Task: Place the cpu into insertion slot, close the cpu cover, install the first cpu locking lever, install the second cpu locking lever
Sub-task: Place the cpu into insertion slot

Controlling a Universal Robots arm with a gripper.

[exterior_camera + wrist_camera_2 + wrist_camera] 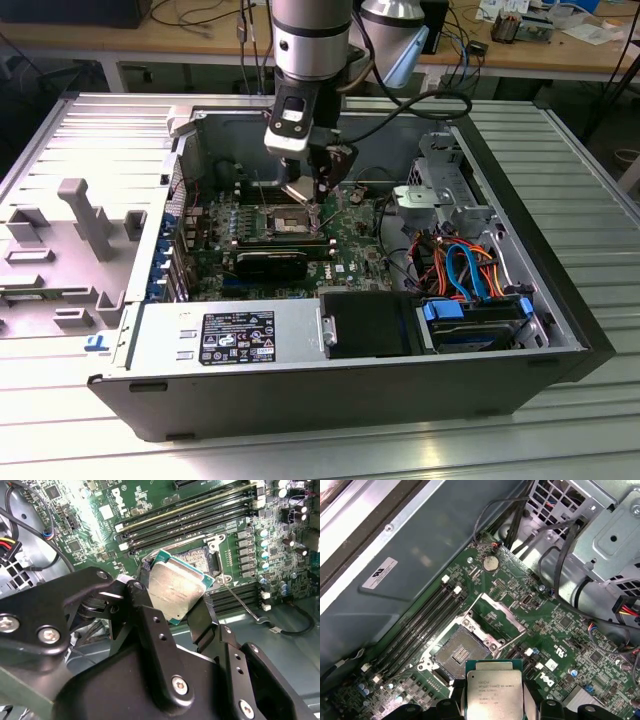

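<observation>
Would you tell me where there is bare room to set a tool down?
The table is bare on the exterior view's right of the case and along its front. Inside is crowded: tangled cables, and the gripper holding the cpu by the insertion slot.

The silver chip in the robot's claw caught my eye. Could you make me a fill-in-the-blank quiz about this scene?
1. The gripper is ____ on the cpu.
2. The insertion slot below it is ____.
3. The cpu cover stands ____.
4. The circuit board around the slot is coloured ____.

Missing words: shut; empty; open; green.
</observation>
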